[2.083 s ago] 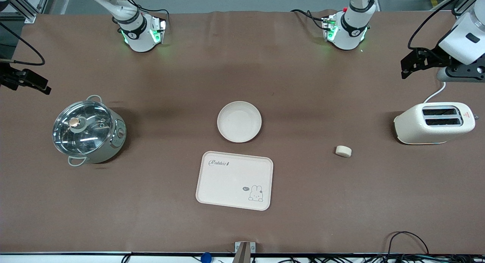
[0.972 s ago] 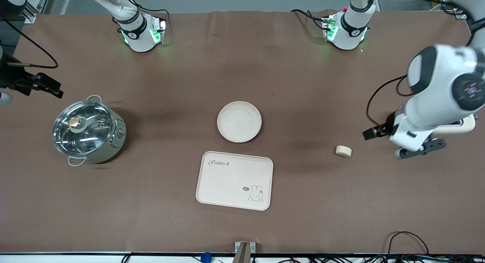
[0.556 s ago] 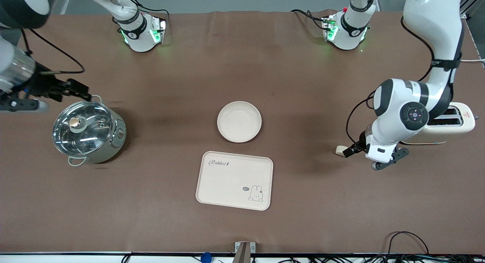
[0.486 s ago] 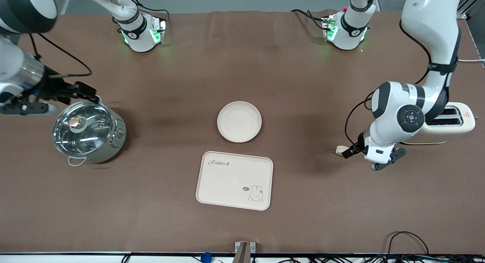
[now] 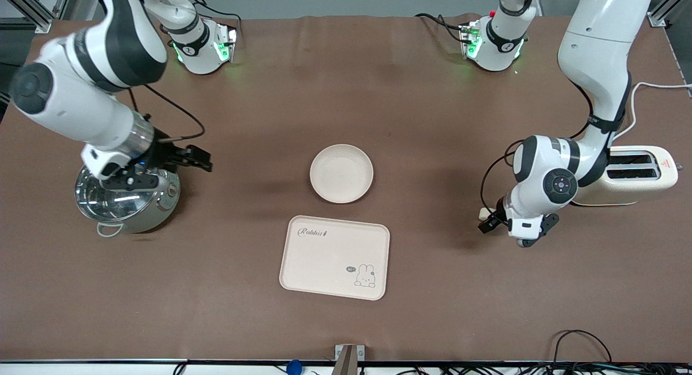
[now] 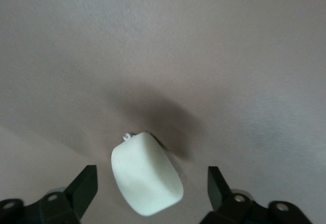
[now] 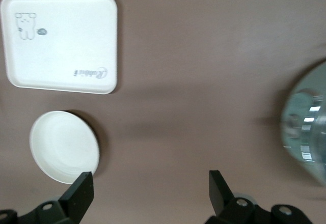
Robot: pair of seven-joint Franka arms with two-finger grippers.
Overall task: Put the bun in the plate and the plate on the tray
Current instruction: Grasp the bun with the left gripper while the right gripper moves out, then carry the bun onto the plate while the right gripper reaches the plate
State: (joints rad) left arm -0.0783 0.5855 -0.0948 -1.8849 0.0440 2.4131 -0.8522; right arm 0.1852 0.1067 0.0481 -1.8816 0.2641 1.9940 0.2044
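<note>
Left gripper [image 6: 147,183], jaws spread, straddles the smooth puck-shaped bun [image 6: 146,180]; right gripper [image 7: 147,193] – also spread – hangs beside the steel pot [image 5: 127,199].

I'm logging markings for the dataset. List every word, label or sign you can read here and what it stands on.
"Rabbit": script printed on the tray, in a corner beside the plate.
Small speech bubble by the tray's rabbit drawing: too small to read.
Red triangular sign on the toaster: too small to read.
</note>
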